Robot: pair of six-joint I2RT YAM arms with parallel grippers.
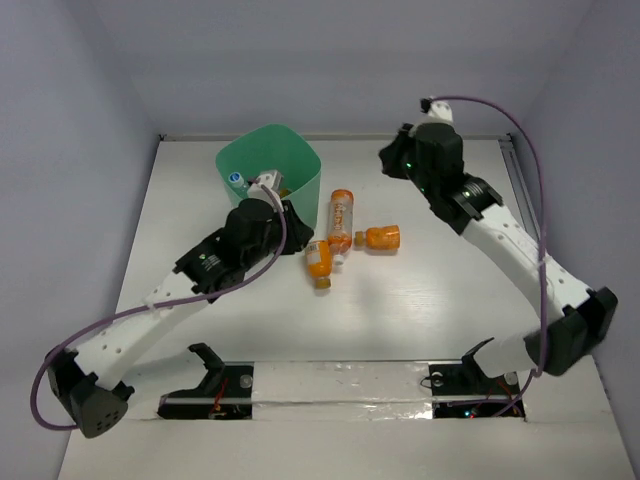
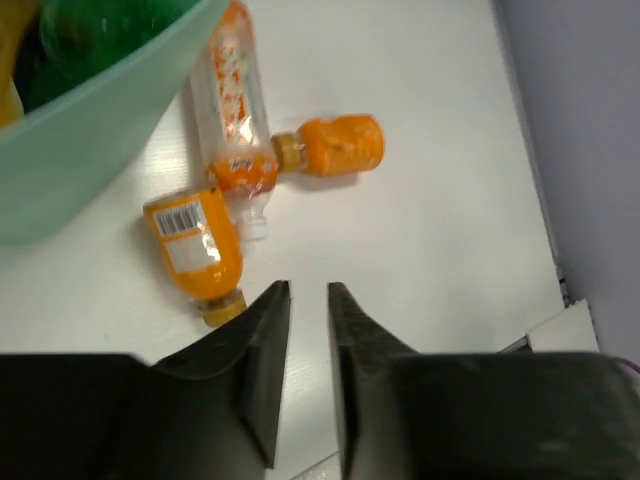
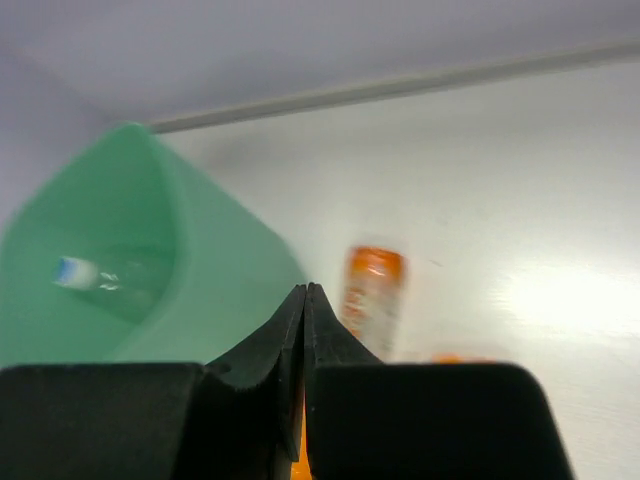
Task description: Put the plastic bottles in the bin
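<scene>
The mint-green bin point(image 1: 300, 152) stands at the back left and holds a clear bottle with a blue cap point(image 1: 237, 182). Three orange bottles lie right of it: a long one point(image 1: 341, 222), a short one point(image 1: 381, 238) and one nearer the arms point(image 1: 319, 262). My left gripper point(image 1: 297, 225) hovers beside the bin, open by a narrow gap and empty point(image 2: 308, 290). The nearest orange bottle point(image 2: 195, 250) lies just right of its tips. My right gripper point(image 1: 386, 157) is shut and empty point(image 3: 305, 290), raised to the right of the bin point(image 3: 200, 260).
A green bottle point(image 2: 100, 30) shows inside the bin point(image 2: 90, 150). The right wrist view is blurred and shows the long orange bottle point(image 3: 372, 295) and the clear bottle point(image 3: 90, 275). Grey walls enclose the white table point(image 1: 440, 300); a rail point(image 1: 515, 180) runs along its right edge.
</scene>
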